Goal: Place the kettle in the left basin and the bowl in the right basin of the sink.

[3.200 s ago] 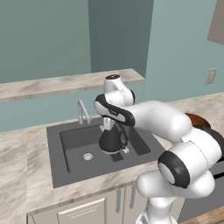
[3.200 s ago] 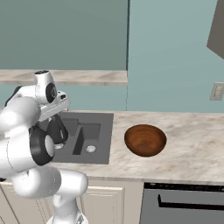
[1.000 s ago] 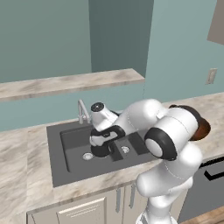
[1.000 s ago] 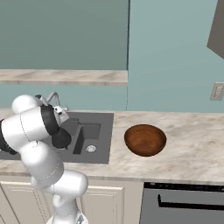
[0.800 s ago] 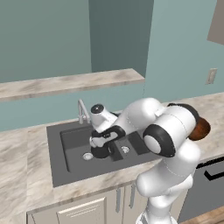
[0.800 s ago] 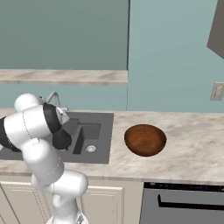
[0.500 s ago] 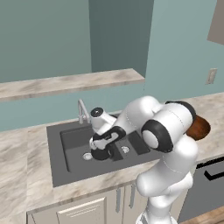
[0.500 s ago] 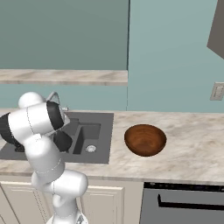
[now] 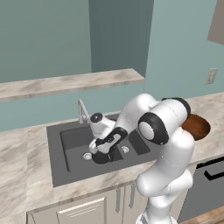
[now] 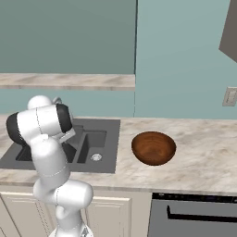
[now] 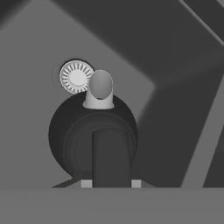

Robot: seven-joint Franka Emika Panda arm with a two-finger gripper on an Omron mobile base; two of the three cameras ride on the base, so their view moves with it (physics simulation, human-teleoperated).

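Down in the sink (image 9: 57,166), the gripper (image 9: 104,148) is clamped on the looped handle of the kettle (image 9: 103,155), its jaws drawn together around the dark strap. The kettle sits low in the left basin (image 9: 72,140), just beside that basin's silver drain (image 11: 76,76); whether its base touches the basin floor is hard to tell from the base cameras, since the wrist and forearm cover most of it. From the hand camera the kettle (image 11: 92,135) appears as a round black body with its handle running up the middle toward the lens and its short pale spout (image 11: 99,91) pointing at the drain. The gripper's own tips show on either side of the handle there.

Relative to the sink, the faucet (image 9: 82,112) rises at the back edge, partly masked by the arm. The right basin (image 9: 136,142) lies on the far side of the divider from the kettle, and the right base view shows it clearly. The bowl (image 10: 153,148) stands upright on the counter (image 10: 203,152) to the right of the sink, well apart from it; in the left base view the robot's arm hides only a small part of it.
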